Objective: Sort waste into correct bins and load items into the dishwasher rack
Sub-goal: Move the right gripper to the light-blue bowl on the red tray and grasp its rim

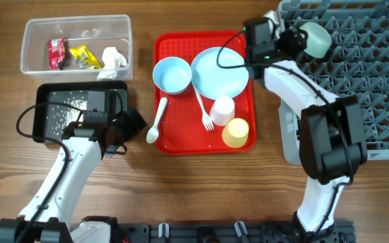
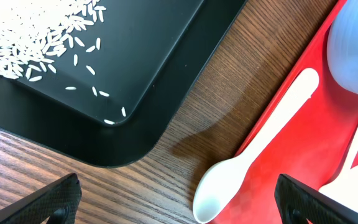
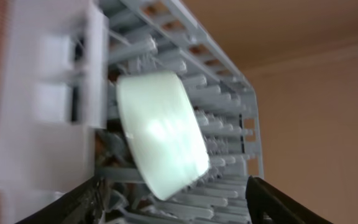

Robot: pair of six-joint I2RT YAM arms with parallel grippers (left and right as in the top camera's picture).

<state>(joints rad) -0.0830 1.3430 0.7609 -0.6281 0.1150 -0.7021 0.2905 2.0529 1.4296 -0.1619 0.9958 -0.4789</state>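
Observation:
In the overhead view the clear tub (image 1: 29, 40) holds the red wrapper (image 1: 57, 52), yellow wrapper (image 1: 83, 57) and white tissue (image 1: 113, 58). The black tray (image 1: 44, 94) holds loose rice grains (image 1: 69, 111), which also show in the left wrist view (image 2: 23, 50). On the red tray (image 1: 171, 142) are a blue bowl (image 1: 171, 74), blue plate (image 1: 219, 71), white cup (image 1: 223, 109), yellow cup (image 1: 236, 132), fork (image 1: 204, 111) and white spoon (image 1: 157, 120). My left gripper (image 2: 178, 186) is open above the spoon's (image 2: 253, 155) bowl end. My right gripper (image 3: 173, 193) is open just short of a pale bowl (image 3: 160, 134) standing on edge in the grey rack (image 1: 377, 74).
The rack's left wall (image 3: 48, 106) is close beside my right gripper. The black tray's corner (image 2: 123, 149) lies just left of the red tray's edge (image 2: 278, 124), with a strip of wooden table between them.

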